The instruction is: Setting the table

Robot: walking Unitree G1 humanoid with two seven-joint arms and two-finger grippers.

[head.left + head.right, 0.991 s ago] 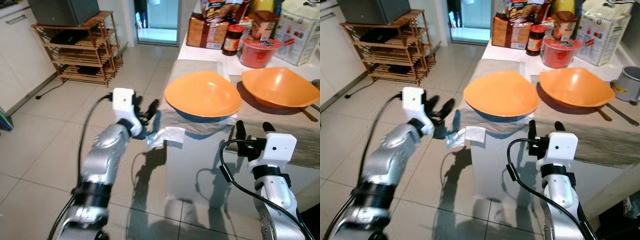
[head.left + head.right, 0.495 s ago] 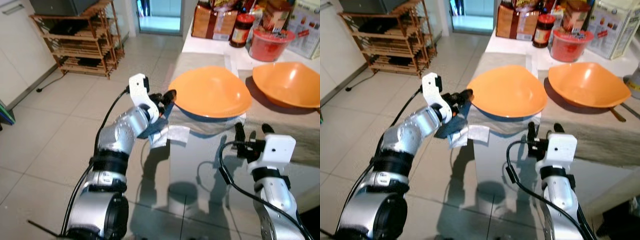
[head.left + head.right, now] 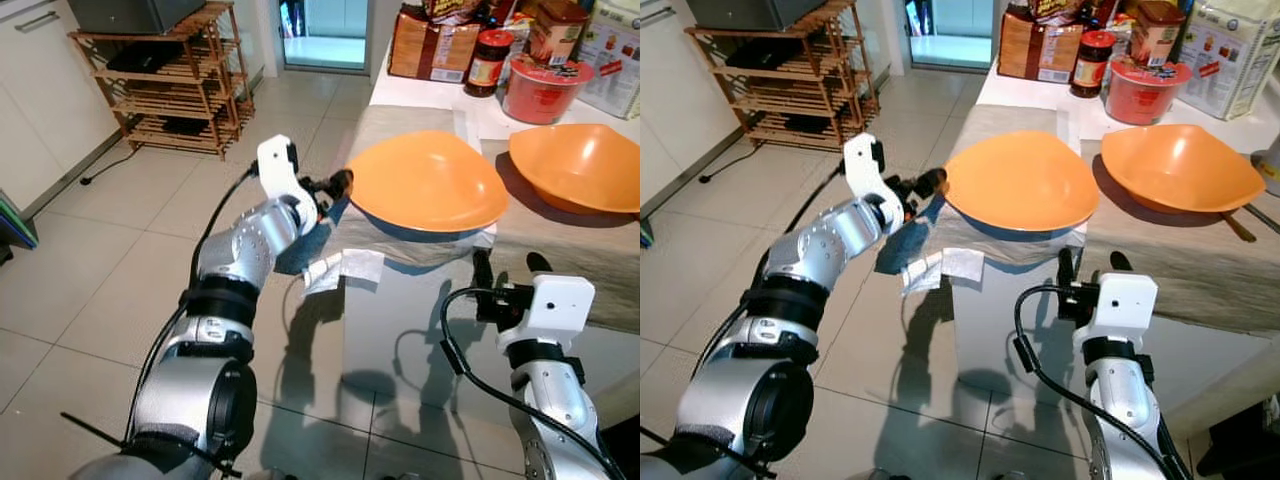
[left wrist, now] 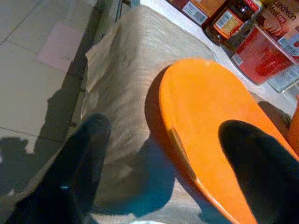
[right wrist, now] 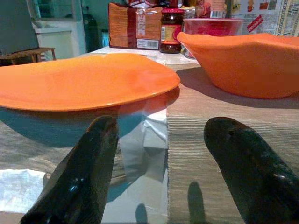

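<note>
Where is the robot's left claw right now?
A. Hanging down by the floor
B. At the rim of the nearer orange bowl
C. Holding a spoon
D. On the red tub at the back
B: the left gripper, fingers open, sits at the edge of the nearer orange bowl.

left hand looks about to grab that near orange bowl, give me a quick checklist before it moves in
1. Left hand open: ok, fingers spread in the left wrist view.
2. Left hand lined up with the rim of the near orange bowl: ok, one finger lies over the rim, the other over the cloth.
3. Fingers closed on the rim: not ok, not yet.
4. Second orange bowl apart from the near one: ok.
5. Right hand out of the way: ok, open at the table edge.
6. Bowl's footing on the cloth: cannot tell.
</note>
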